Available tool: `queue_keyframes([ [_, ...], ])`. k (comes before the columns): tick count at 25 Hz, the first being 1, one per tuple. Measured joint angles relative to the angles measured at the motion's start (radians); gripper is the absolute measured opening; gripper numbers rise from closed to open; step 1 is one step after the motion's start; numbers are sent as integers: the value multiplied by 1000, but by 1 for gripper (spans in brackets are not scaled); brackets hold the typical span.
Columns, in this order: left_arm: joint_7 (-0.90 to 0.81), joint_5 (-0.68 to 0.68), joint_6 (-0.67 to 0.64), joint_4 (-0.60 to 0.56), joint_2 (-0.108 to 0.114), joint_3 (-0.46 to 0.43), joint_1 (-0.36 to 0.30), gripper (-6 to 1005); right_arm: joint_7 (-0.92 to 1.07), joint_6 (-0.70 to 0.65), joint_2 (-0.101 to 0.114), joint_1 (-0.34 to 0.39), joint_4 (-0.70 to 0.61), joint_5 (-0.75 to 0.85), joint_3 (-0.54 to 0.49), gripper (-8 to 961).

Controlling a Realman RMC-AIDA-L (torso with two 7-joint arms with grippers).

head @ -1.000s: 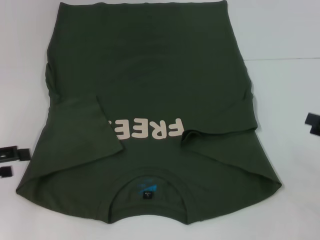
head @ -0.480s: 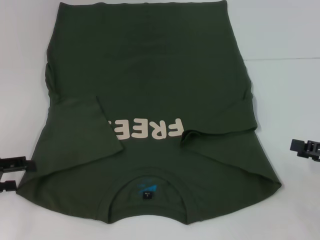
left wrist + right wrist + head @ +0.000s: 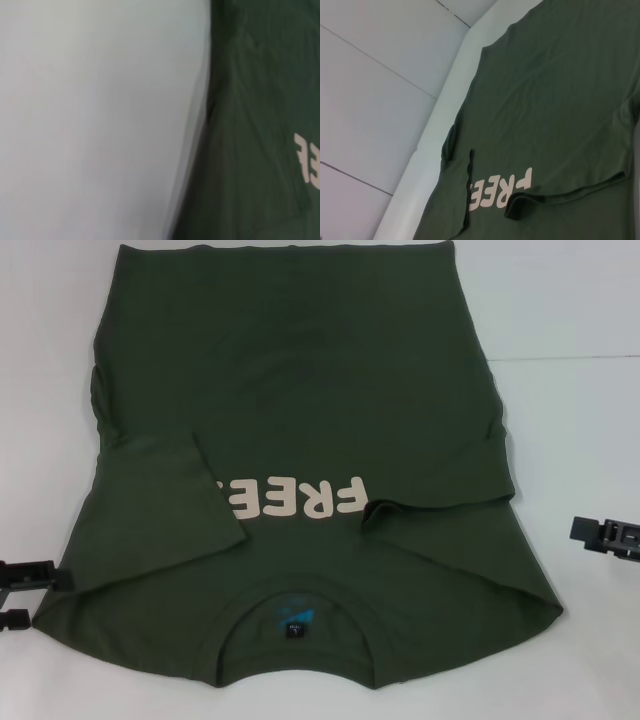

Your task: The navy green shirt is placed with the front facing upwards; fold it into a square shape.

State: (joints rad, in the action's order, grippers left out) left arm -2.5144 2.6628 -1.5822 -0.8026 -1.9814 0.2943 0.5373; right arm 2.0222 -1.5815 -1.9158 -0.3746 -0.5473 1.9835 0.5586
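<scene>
Head view: large dark olive-green short-sleeved cotton shirt (image 3: 300, 440) lies flat on the white table (image 3: 570, 420), front up, both sleeves folded inward over the chest.
Lettering: cream "FREE" print (image 3: 295, 500) reads upside down from the robot; its left end is covered by the folded sleeve.
Long axis: runs from the round collar (image 3: 298, 612), nearest the robot, straight away to the far hem.
Left gripper (image 3: 25, 592): just beside the collar-end left shoulder corner, apart from the cloth, two black fingers spread, holding nothing.
Right gripper (image 3: 605, 535): level with the lettering, farther from the shirt's right edge; opening cannot be told.
Nearer arm: the left, by my judgement.
Next reach: inward from both sides toward the shirt.
</scene>
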Motion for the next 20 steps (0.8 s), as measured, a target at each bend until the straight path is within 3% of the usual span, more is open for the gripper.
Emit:
queue_keyframes([
  [10,-12,0,9,14,-3,26,10,939,-2,1,0,-6,0,3,4,759],
  [20,-18,4,12,13,10,14,24,939,-2,6,0,-7,0,3,9,760],
])
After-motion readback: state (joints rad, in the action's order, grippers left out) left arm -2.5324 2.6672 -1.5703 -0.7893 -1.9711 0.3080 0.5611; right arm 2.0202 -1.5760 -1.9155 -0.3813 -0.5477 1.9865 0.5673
